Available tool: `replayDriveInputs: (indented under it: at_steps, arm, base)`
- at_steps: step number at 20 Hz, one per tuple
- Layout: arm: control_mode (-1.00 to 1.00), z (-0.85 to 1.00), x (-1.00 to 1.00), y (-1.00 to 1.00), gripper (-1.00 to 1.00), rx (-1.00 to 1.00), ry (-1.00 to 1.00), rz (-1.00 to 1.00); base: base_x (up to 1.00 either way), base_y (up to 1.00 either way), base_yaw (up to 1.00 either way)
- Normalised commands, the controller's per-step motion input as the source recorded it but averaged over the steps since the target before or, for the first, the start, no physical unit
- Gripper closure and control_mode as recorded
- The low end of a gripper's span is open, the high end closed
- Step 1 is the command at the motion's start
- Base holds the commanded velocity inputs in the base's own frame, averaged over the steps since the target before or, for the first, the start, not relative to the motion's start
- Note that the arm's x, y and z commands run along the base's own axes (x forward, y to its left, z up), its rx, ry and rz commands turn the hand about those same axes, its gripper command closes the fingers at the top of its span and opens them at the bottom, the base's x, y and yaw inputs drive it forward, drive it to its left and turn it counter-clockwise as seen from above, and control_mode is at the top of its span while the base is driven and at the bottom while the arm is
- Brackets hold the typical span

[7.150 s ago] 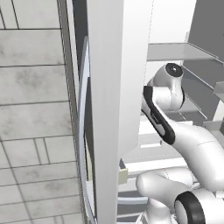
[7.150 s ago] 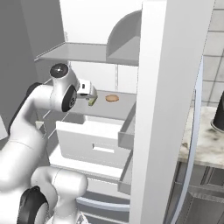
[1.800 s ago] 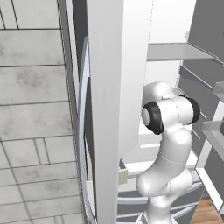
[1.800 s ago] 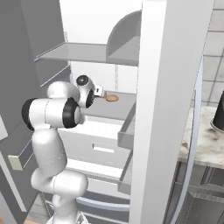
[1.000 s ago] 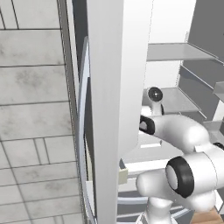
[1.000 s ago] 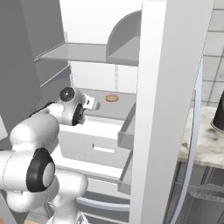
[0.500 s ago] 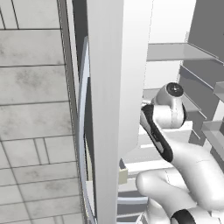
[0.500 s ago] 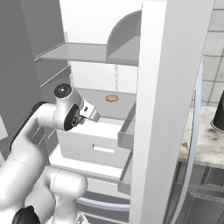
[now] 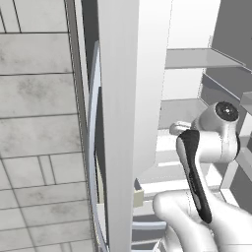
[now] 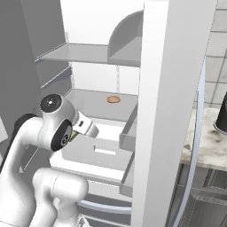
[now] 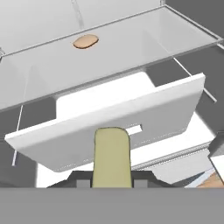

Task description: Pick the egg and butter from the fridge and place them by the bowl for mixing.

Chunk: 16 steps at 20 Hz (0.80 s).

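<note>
The fridge (image 10: 164,88) stands open, and its thick white door edge rises through the middle of both base views, cutting off much of the inside from where I look. Past that edge, the egg (image 10: 113,99) lies alone on a grey shelf (image 10: 93,104), toward the back wall; in the hand view it shows as a small brownish oval (image 11: 85,41) near the top, well apart from everything else.

Below the shelf a pale drawer (image 11: 109,131) is pulled out toward the arm, its white front standing between the hand and the shelf.

The hand (image 11: 111,186) sits low in front of that drawer, clenched on a pale yellow-green stick (image 11: 111,155) that rises upright between its dark tips; this looks like the butter. From the right base view the same hand (image 10: 82,128) is just beside the arm's round joint, with a greenish sliver showing at it.

Off to the right, beyond the door, a dark object (image 10: 221,115) stands on a speckled surface (image 10: 208,146); I cannot tell what it is.
</note>
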Motion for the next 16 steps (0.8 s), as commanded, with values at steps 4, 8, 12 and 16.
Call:
replayDriveInputs:
  at_steps: [4, 8, 12, 16]
  arm:
    - [-1.0, 0.91, -0.91, -0.25, 1.0, 0.0, -0.3, -0.01]
    - [-1.0, 0.11, -0.12, -0.01, 1.0, 0.0, -0.02, 0.0]
    - [1.0, -0.08, -0.42, 0.0, 1.0, 0.0, 0.01, 0.0]
    - [1.0, 0.0, 0.0, 0.0, 1.0, 0.0, 0.0, 0.0]
  base:
    - [0.0, 0.0, 0.0]
    - [0.0, 0.0, 0.0]
    - [-0.5, 0.0, 0.0]
    - [-1.0, 0.0, 0.0]
